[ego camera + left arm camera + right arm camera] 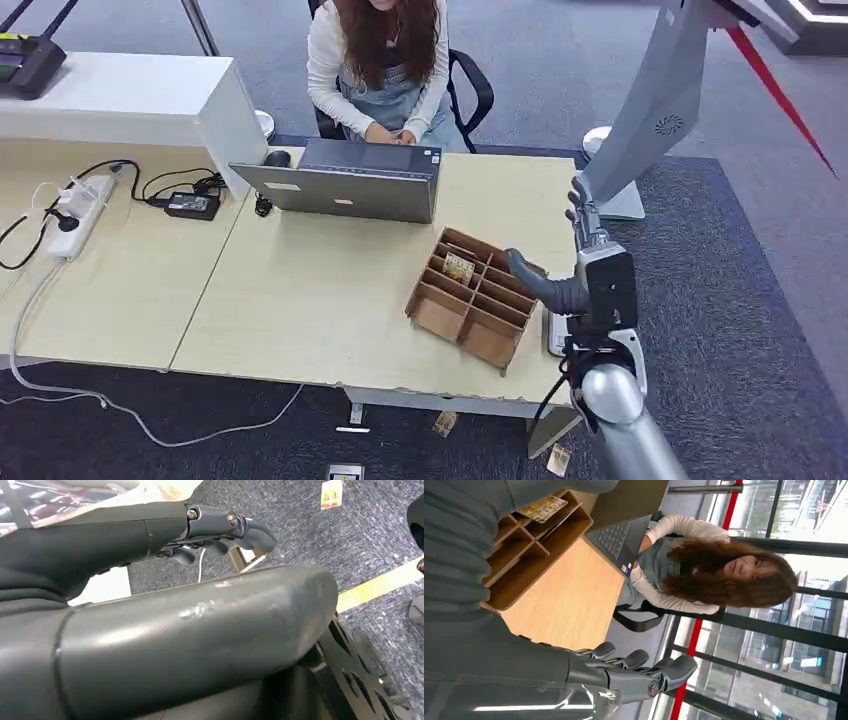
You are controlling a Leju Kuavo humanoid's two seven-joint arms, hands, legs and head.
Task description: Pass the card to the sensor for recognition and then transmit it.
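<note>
A yellow-printed card lies in a far compartment of the brown divided wooden box on the table's right part. My right hand hovers at the box's right side with its thumb stretched over the box's rim, fingers apart and nothing in them. In the right wrist view the card rests in the box, and my right hand has straight fingers away from it. My left hand hangs over the carpet, fingers loosely extended, empty.
A person sits behind an open laptop at the far edge. A white flat device lies at the table's right edge, partly behind my wrist. Several cards lie on the floor. A power strip and cables sit left.
</note>
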